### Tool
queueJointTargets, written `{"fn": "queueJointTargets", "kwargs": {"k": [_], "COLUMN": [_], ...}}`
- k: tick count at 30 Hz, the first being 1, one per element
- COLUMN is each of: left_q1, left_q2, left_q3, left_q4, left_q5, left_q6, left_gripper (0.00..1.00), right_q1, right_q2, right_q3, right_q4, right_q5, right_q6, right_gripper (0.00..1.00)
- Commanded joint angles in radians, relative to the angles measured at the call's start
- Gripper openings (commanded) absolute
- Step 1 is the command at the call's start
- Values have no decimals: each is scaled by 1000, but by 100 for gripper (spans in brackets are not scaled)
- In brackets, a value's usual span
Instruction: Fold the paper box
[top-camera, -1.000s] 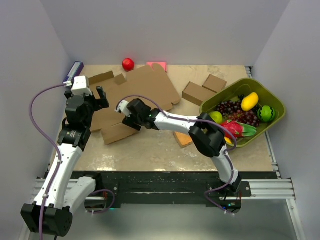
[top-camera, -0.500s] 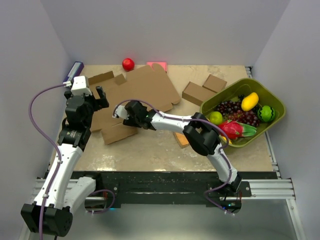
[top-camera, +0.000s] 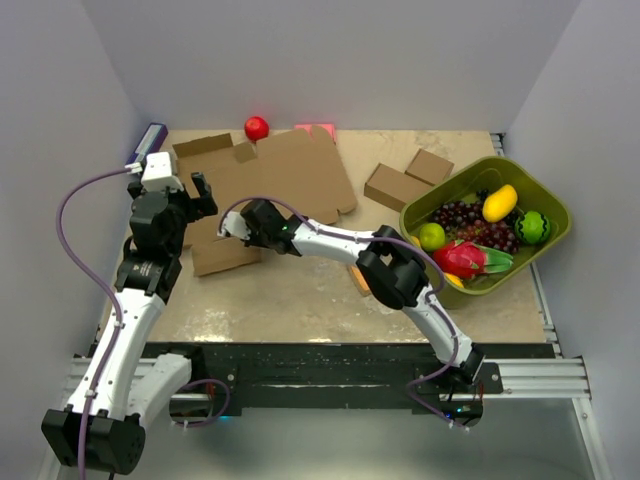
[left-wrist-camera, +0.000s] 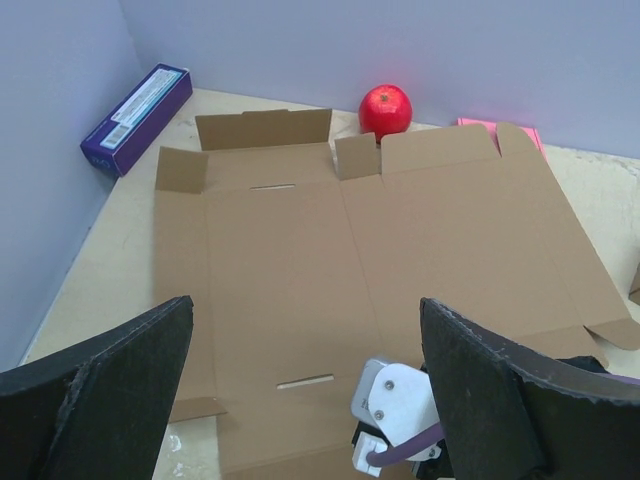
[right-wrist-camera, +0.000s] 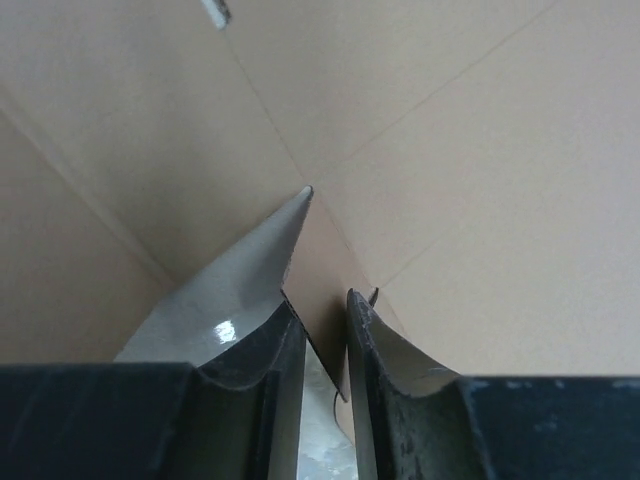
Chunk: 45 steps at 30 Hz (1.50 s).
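The paper box (top-camera: 290, 175) is a large flat brown die-cut sheet lying at the left back of the table, and it fills the left wrist view (left-wrist-camera: 290, 250). My right gripper (top-camera: 240, 225) reaches across to the sheet's near edge. In the right wrist view its jaws (right-wrist-camera: 325, 310) are pinched on a thin upright flap of the paper box (right-wrist-camera: 320, 270). My left gripper (top-camera: 200, 195) hovers over the sheet's left side, wide open with nothing between its fingers (left-wrist-camera: 305, 305).
A red ball (top-camera: 257, 128) and a pink item (top-camera: 315, 130) lie at the back wall. A purple carton (top-camera: 150, 143) sits at the far left. Two small brown boxes (top-camera: 395, 187) (top-camera: 430, 166) and a green basket (top-camera: 505, 165) of fruit stand at the right.
My right gripper slid left along the sheet's near edge and closed on a flap. The sheet shifted left and turned squarer to the table. The left arm stayed still.
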<state>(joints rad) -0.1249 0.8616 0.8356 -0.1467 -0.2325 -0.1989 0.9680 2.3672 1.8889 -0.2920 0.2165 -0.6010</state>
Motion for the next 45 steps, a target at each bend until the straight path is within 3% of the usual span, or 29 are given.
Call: {"fn": "queueJointTargets", "kwargs": {"k": [1, 3, 6, 13, 20, 25, 26, 35, 41, 45], "left_q1": [-4, -4, -1, 36, 82, 227, 249, 401, 406, 407], "left_q2": [-19, -22, -29, -13, 71, 203, 220, 310, 441, 453], "left_q3": [5, 7, 17, 114, 356, 462, 468, 341, 321, 286], "left_q4": [35, 36, 41, 45, -46, -96, -81, 123, 168, 107], "left_q5": [-11, -24, -51, 11, 94, 260, 344, 666, 748, 656], "left_q6": [-10, -7, -2, -30, 1, -78, -129, -393, -402, -355], "left_gripper": [100, 100, 100, 100, 100, 100, 100, 100, 100, 100], "right_q1": [1, 0, 1, 0, 6, 12, 14, 28, 28, 28], "right_q2": [-37, -55, -105, -259, -440, -554, -565, -658, -666, -669], "right_q3": [29, 4, -30, -76, -207, -367, -387, -591, -692, -709], "right_q4": [-53, -13, 65, 183, 282, 366, 388, 507, 566, 571], "right_q5": [-28, -22, 14, 119, 196, 205, 210, 219, 219, 208], "right_q6": [15, 44, 87, 210, 311, 336, 342, 368, 406, 422], "right_gripper": [17, 6, 0, 0, 0, 0, 0, 0, 0, 0]}}
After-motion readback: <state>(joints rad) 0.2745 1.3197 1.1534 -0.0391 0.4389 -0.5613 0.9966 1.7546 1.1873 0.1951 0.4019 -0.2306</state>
